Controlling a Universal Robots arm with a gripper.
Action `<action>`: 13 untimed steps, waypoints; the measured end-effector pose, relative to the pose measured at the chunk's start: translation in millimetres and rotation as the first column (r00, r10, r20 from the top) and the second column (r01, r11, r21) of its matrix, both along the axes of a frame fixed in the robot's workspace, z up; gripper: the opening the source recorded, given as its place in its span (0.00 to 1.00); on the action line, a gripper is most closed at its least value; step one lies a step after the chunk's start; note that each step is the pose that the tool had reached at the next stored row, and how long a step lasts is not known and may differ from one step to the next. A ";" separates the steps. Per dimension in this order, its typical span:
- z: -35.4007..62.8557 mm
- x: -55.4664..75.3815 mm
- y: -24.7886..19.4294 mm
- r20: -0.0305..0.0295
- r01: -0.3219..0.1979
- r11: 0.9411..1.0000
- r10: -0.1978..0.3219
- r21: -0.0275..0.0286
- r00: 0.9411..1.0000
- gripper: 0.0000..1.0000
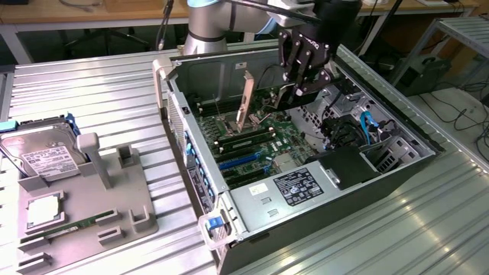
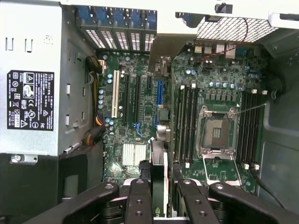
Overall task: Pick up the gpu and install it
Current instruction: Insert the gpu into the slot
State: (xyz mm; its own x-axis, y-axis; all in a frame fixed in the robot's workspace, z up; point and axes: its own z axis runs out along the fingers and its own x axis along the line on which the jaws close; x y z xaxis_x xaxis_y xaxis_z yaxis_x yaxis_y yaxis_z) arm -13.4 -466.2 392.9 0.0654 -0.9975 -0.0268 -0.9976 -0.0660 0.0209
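- Computer case (image 1: 252,229) lies open on the metal table (image 1: 99,91), motherboard (image 1: 260,146) exposed.
- Gripper (image 1: 306,89) hangs inside the case at about one o'clock from the motherboard's centre, fingers (image 2: 140,196) clamped narrowly on the gpu (image 2: 158,179).
- Gpu stands on edge, directly above the motherboard slots (image 2: 140,98).

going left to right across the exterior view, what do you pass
hard drive → grey holder tray → blue latch at the computer case's near corner → power supply label → claw holding the gpu over the motherboard → blue cable
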 end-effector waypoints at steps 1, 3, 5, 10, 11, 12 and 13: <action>-1.2 0.0 0.0 0.000 0.000 1.000 0.000 0.000 1.000 0.27; -3.7 0.0 0.0 0.000 0.000 1.000 0.000 0.000 1.000 0.27; -6.2 -0.2 0.0 0.000 0.000 1.000 0.000 0.000 1.000 0.27; -10.0 -0.4 -0.3 0.000 0.000 1.000 0.000 0.000 1.000 0.27; -10.3 -0.4 -0.4 -0.001 0.000 1.000 0.000 0.001 1.000 0.27; -10.9 -0.4 -0.4 -0.001 0.000 1.000 0.000 0.001 1.000 0.27; -11.5 -0.4 -0.4 -0.001 0.000 1.000 0.000 0.001 1.000 0.27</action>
